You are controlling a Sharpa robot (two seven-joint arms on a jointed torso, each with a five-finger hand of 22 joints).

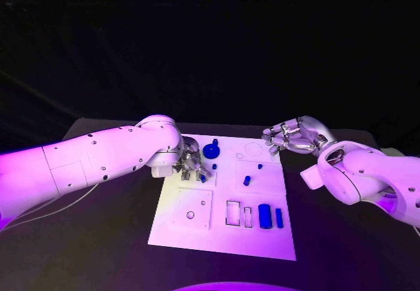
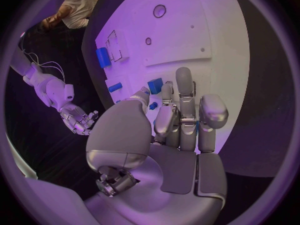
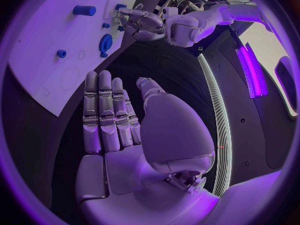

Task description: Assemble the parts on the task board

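Observation:
The white task board (image 1: pixel 223 233) lies in the middle of the black table. My left hand (image 1: pixel 189 162) hangs over the board's upper left part, fingers pointing down. Its thumb and a fingertip close around a small blue part (image 2: pixel 155 85) just above the board. A round blue part (image 1: pixel 212 150) sits beside that hand. Small blue pegs (image 1: pixel 247 180) stand mid-board, and a blue cylinder (image 1: pixel 264 216) and a thin blue bar (image 1: pixel 279 218) lie in slots near the front. My right hand (image 1: pixel 291 136) hovers at the board's far right corner, fingers stretched side by side (image 3: pixel 106 115), holding nothing.
Several bare recesses mark the board: a square plate with a hole (image 1: pixel 191 214), rectangular slots (image 1: pixel 233 213) and a faint ring (image 1: pixel 254 148). Black table surface (image 1: pixel 350 242) surrounds the board on all sides.

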